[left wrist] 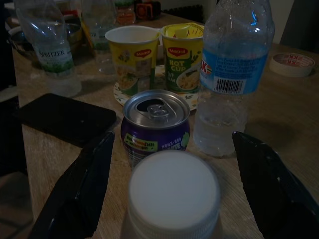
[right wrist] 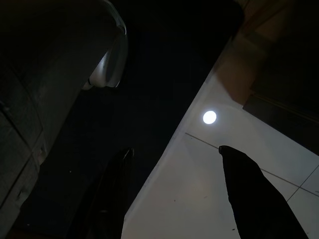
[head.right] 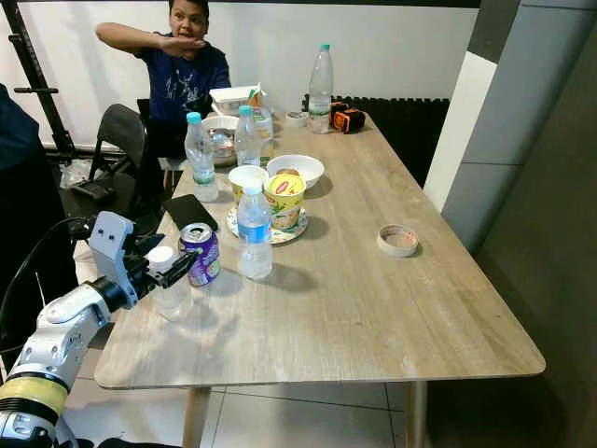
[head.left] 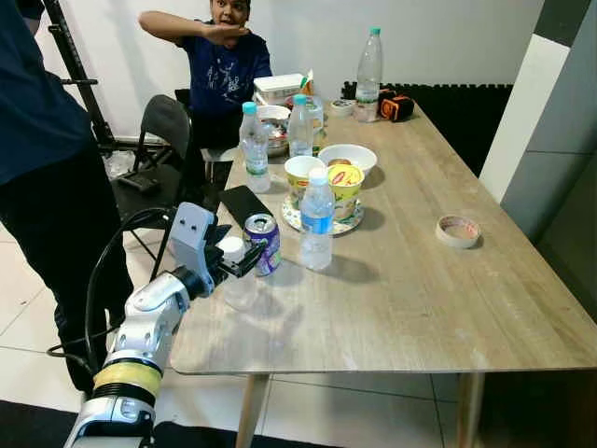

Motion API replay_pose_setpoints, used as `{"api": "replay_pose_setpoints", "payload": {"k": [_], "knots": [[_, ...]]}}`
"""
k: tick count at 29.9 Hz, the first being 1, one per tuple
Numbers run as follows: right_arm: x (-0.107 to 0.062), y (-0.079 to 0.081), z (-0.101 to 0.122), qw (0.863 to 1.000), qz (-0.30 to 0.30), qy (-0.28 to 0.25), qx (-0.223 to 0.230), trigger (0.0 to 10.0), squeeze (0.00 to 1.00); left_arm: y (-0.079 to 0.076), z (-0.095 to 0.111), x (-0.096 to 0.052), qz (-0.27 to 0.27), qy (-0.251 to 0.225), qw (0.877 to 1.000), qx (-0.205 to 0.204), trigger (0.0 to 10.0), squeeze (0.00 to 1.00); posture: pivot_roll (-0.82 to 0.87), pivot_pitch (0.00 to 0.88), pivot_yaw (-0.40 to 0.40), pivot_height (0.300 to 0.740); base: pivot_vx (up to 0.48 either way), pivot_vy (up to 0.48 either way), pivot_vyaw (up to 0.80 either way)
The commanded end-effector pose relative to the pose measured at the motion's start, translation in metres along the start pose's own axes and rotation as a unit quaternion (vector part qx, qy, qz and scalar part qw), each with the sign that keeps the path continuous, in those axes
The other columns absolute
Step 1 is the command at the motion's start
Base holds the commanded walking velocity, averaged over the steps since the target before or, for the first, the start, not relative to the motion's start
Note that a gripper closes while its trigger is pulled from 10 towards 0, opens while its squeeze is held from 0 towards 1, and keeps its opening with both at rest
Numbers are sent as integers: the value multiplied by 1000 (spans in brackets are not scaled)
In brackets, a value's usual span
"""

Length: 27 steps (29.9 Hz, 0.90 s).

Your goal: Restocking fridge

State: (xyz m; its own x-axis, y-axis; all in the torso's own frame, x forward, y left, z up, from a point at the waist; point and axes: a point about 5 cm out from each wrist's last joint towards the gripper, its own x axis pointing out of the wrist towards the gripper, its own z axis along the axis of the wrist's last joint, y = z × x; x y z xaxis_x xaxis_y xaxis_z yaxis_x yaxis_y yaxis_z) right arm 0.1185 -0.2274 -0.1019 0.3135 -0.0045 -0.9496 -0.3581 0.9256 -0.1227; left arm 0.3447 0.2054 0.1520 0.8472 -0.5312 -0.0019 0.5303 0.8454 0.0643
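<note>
A small clear bottle with a white cap [head.left: 235,276] stands near the table's front left corner. My left gripper [head.left: 233,258] is open, one finger on each side of the white cap [left wrist: 173,190] without closing on it. Just behind the cap stands a purple drink can [left wrist: 155,127] with its top opened. Right of the can is a water bottle with a blue label [head.left: 317,220]. My right gripper [right wrist: 174,149] hangs idle over the floor, fingers apart and holding nothing.
Two yellow noodle cups [head.left: 345,188] on a plate, a white bowl [head.left: 348,156], more bottles [head.left: 254,147] and a black phone [head.left: 244,203] crowd the wooden table [head.left: 410,299]. A tape roll [head.left: 458,231] lies right. One person [head.left: 224,56] sits at the far end; another [head.left: 37,168] stands left.
</note>
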Motion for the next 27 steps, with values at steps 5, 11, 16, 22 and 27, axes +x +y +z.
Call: {"api": "replay_pose_setpoints", "payload": {"k": [5, 11, 16, 22, 27], "knots": [[0, 1, 0, 1000, 1, -1, -1, 10000, 0, -7, -15, -1, -5, 21, 1000, -21, 10000, 0, -75, 10, 11, 740, 0, 0, 0], [0, 0, 1, 1000, 0, -2, -1, 10000, 0, -5, -16, -1, 7, 27, 999, -23, 10000, 0, -76, 9, 10, 740, 0, 0, 0], [0, 0, 1, 1000, -1, -2, 0, 10000, 0, -2, -19, -3, 19, 31, 999, -29, 0, 0, -76, 9, 10, 740, 0, 0, 0], [0, 0, 1, 1000, -1, -2, 0, 10000, 0, -2, -19, -3, 17, 32, 999, -31, 0, 0, -78, 7, 12, 740, 0, 0, 0], [0, 0, 1, 1000, -2, -3, 2, 10000, 0, -1, -20, -4, 17, 33, 999, -32, 0, 0, -77, 11, 13, 740, 0, 0, 0]]}}
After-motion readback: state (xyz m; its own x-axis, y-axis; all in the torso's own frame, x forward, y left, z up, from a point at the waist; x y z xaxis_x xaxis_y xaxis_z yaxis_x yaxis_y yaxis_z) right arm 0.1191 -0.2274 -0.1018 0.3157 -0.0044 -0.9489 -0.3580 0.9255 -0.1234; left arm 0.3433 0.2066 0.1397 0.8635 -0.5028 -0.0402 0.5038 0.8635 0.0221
